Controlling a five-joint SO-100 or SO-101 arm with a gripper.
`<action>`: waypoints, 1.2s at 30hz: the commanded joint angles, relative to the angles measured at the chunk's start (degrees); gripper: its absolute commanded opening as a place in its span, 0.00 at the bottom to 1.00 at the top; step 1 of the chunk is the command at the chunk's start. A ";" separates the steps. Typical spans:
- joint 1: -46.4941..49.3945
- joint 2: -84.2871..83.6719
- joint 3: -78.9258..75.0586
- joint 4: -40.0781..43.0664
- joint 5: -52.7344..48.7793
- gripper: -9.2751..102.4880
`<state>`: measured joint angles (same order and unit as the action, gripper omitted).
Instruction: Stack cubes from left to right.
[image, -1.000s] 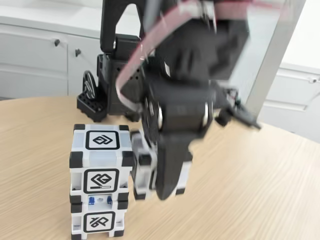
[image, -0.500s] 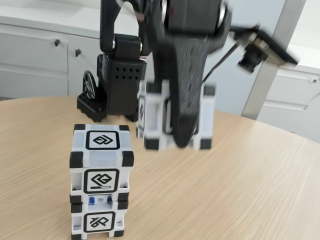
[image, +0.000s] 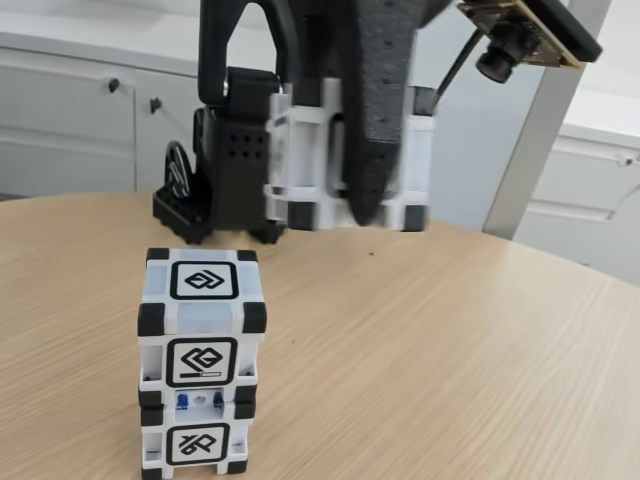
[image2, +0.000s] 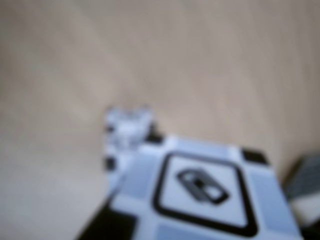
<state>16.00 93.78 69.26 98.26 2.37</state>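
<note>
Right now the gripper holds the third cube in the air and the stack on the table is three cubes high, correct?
Not quite: the stack is two cubes high in the fixed view. The gripper does hold the third cube in the air.

I'm working over a round-edged, light wood-grain table (image: 480, 340). Behind it stand white cabinets (image: 70, 120) with small dark knobs (image: 113, 85); right of them a grey post (image: 545, 120) slants upward. Soft, even light throughout.
</note>
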 joint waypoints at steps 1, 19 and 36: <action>5.10 1.93 -3.16 0.70 -1.67 0.28; 12.04 1.67 -1.93 0.70 -10.11 0.27; 12.04 1.58 6.06 0.62 -12.39 0.27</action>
<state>27.60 93.78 75.50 98.44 -9.76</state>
